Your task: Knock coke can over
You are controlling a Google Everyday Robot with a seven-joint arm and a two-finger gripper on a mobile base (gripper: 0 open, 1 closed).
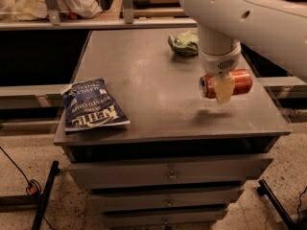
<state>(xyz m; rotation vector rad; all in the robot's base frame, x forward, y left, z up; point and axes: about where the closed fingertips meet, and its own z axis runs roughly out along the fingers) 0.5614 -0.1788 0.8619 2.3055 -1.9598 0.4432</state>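
The coke can (238, 82), red with a silver top, is held on its side just above the right part of the grey table (144, 80), with the silver top facing left. My gripper (222, 88) hangs from the white arm directly in front of the can's middle and covers part of it. A cream-coloured part of the gripper overlaps the can. The gripper holds the can. A faint shadow lies on the table just below the gripper.
A blue Kettle chip bag (91, 104) lies flat at the table's front left. A small green snack bag (183, 43) sits at the back, behind the arm. The table's right edge is close to the can. Drawers (168, 174) are below the tabletop.
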